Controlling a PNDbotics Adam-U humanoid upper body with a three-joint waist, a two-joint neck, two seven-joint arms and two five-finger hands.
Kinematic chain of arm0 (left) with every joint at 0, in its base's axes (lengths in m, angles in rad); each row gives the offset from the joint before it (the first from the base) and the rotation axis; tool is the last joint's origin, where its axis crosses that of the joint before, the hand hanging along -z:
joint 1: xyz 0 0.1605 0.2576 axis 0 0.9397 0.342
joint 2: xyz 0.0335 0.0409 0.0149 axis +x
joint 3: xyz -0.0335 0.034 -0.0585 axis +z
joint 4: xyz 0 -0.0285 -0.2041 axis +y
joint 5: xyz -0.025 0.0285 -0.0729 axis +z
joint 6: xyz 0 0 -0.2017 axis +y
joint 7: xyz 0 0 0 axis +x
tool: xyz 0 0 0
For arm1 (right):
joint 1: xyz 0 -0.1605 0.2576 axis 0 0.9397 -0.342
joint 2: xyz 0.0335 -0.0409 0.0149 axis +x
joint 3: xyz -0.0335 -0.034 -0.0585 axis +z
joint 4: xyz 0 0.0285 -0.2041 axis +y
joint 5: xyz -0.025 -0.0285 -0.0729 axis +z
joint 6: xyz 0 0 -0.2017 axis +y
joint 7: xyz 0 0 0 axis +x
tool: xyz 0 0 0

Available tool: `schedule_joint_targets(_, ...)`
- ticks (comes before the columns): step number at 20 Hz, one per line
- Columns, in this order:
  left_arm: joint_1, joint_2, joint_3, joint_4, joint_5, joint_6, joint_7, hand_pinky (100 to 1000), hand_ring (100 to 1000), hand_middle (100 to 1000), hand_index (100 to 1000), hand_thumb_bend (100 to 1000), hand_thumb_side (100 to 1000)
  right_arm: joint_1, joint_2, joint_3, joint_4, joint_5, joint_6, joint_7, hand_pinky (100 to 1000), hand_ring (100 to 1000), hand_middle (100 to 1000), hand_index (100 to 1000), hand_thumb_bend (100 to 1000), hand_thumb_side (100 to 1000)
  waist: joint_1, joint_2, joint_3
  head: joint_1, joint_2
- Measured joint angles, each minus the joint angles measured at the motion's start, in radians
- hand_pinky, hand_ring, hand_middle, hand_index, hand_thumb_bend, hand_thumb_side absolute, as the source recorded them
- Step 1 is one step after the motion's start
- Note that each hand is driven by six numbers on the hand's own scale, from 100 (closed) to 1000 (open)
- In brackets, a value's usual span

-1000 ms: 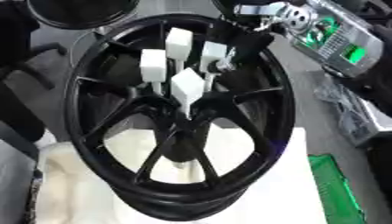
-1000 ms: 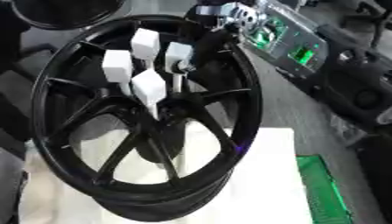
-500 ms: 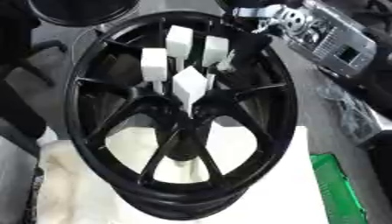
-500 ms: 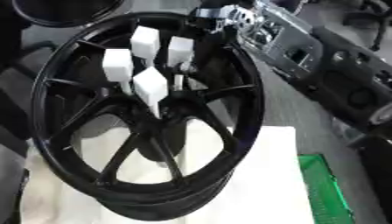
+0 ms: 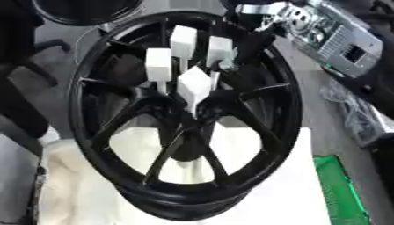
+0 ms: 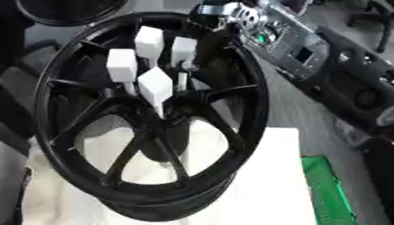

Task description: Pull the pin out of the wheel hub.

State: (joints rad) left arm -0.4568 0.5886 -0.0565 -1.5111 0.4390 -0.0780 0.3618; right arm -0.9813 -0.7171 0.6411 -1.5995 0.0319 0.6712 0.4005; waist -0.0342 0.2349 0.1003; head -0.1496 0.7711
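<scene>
The wheel (image 5: pixel 184 118) stands tilted at the centre, resting on a cloth-covered pad (image 5: pixel 261 193) that spreads out below and to both sides of it. Four pins with block heads (image 5: pixel 193 83) stick up out of the hub (image 5: pixel 188 121): one to the left, one behind, one to the right, one nearest at the front. The right arm (image 5: pixel 265 15) comes in from the upper right, over the rim, just beside the right-hand pin (image 5: pixel 221 48). Right of the wheel lies a panel of equipment (image 6: pixel 308 48). At the lower right, beside the pad, sits a crate (image 5: pixel 342 189). Behind the wheel, upper left, another rim (image 5: pixel 85 11) shows.
</scene>
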Motion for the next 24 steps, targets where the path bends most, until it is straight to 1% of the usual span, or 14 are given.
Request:
schedule_joint_targets(2, 0.0, 0.0, 0.0, 0.0, 0.0, 0.0, 0.0, 750, 889, 880, 866, 876, 574, -0.003, 0.0, 0.0, -0.001, -0.006, 0.002, 0.003, 713, 680, 545, 668, 458, 100, 0.0, 0.0, 0.0, 0.0, 0.0)
schedule_joint_targets(3, 0.0, 0.0, 0.001, 0.0, 0.0, 0.0, 0.0, 751, 889, 880, 866, 877, 573, -0.004, 0.0, 0.0, -0.001, -0.008, 0.003, 0.004, 709, 664, 530, 654, 443, 100, -0.001, 0.0, 0.0, 0.0, 0.0)
schedule_joint_targets(5, 0.0, 0.0, 0.002, 0.0, 0.0, 0.0, 0.0, 750, 889, 880, 866, 877, 572, -0.004, 0.0, 0.0, -0.001, -0.014, 0.003, 0.01, 702, 631, 502, 627, 369, 100, -0.003, 0.0, 0.0, -0.001, 0.0)
schedule_joint_targets(7, 0.0, 0.0, 0.004, 0.0, 0.0, -0.001, 0.001, 750, 889, 879, 866, 876, 573, -0.004, 0.0, 0.0, -0.001, -0.023, 0.003, 0.018, 687, 608, 477, 608, 340, 100, -0.003, 0.0, 0.001, -0.002, 0.0)
schedule_joint_targets(9, 0.0, 0.0, 0.005, 0.0, 0.0, -0.001, 0.001, 751, 889, 879, 865, 875, 573, -0.004, 0.0, 0.0, -0.001, -0.029, 0.001, 0.025, 671, 581, 446, 585, 333, 100, -0.003, 0.0, 0.001, -0.002, 0.0)
schedule_joint_targets(11, 0.0, 0.0, 0.005, 0.0, 0.0, -0.001, 0.001, 751, 889, 877, 865, 875, 573, -0.004, 0.0, 0.0, -0.001, -0.035, -0.001, 0.03, 660, 553, 372, 530, 318, 100, -0.004, 0.0, 0.001, -0.003, 0.0)
schedule_joint_targets(12, 0.001, 0.0, 0.005, 0.0, 0.0, -0.002, 0.002, 750, 889, 877, 865, 875, 572, -0.004, 0.0, -0.001, -0.001, -0.038, -0.002, 0.032, 655, 542, 336, 501, 326, 100, -0.004, 0.0, 0.001, -0.005, 0.0)
schedule_joint_targets(13, 0.001, 0.0, 0.005, 0.0, 0.0, -0.002, 0.002, 751, 889, 877, 866, 875, 573, -0.004, 0.0, -0.001, -0.001, -0.04, -0.003, 0.033, 647, 532, 307, 478, 360, 100, -0.004, 0.0, 0.001, -0.006, 0.0)
schedule_joint_targets(18, 0.001, 0.0, 0.005, 0.0, 0.0, -0.004, 0.004, 750, 888, 875, 866, 873, 571, -0.007, -0.003, -0.014, -0.024, -0.068, -0.008, 0.016, 635, 515, 274, 451, 337, 100, -0.004, 0.0, -0.001, -0.012, 0.0)
schedule_joint_targets(21, 0.001, 0.0, 0.005, 0.0, 0.0, -0.004, 0.005, 750, 882, 871, 874, 874, 570, -0.009, -0.028, -0.036, -0.066, -0.089, -0.014, 0.002, 639, 511, 270, 449, 330, 100, -0.004, -0.002, -0.005, -0.011, 0.0)
schedule_joint_targets(22, 0.004, 0.0, 0.005, 0.0, 0.0, -0.004, 0.005, 752, 882, 870, 871, 874, 570, -0.007, -0.04, -0.053, -0.085, -0.096, -0.02, -0.003, 639, 510, 269, 448, 328, 100, -0.004, -0.003, -0.007, -0.01, 0.0)
schedule_joint_targets(24, 0.009, 0.0, 0.006, 0.0, 0.001, -0.004, 0.007, 752, 883, 870, 870, 873, 570, 0.014, -0.076, -0.111, -0.129, -0.111, -0.038, -0.022, 640, 509, 268, 449, 323, 100, -0.003, -0.006, -0.012, -0.005, 0.0)
